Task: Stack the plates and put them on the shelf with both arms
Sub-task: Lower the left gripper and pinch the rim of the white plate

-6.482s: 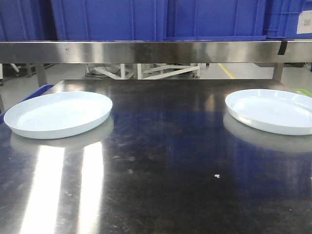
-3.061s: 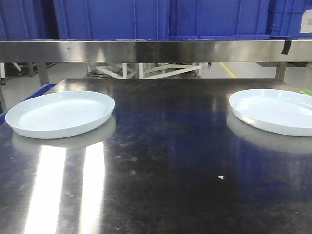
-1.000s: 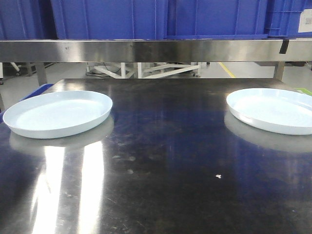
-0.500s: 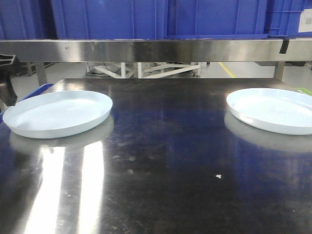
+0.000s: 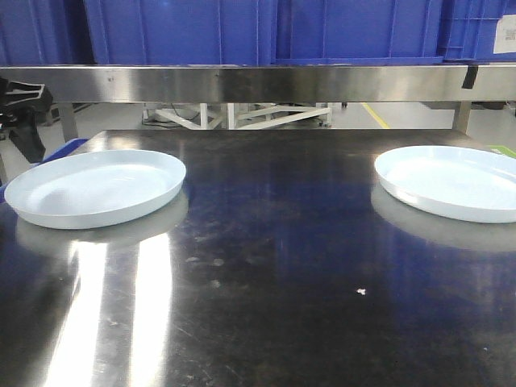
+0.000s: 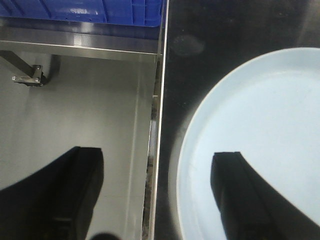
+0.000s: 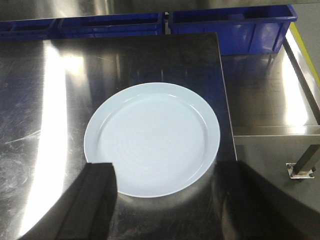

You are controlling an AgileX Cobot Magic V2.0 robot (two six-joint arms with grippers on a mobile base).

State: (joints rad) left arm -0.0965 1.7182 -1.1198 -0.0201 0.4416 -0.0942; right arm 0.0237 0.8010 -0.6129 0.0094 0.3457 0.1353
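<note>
On the steel table (image 5: 274,266), two glossy round plates (image 5: 97,189) lie apart; left fingers (image 6: 235,200) and right fingers (image 7: 100,200) gape.

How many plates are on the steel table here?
2, both on the table: the left plate by its left edge, the right plate near its right edge. Unstacked; none seems hidden.

cut off at the front view's right edge: right plate (image 5: 451,181); at its left edge, left gripper (image 5: 22,121); left plate (image 6: 260,150) cropped in wrist view.
</note>
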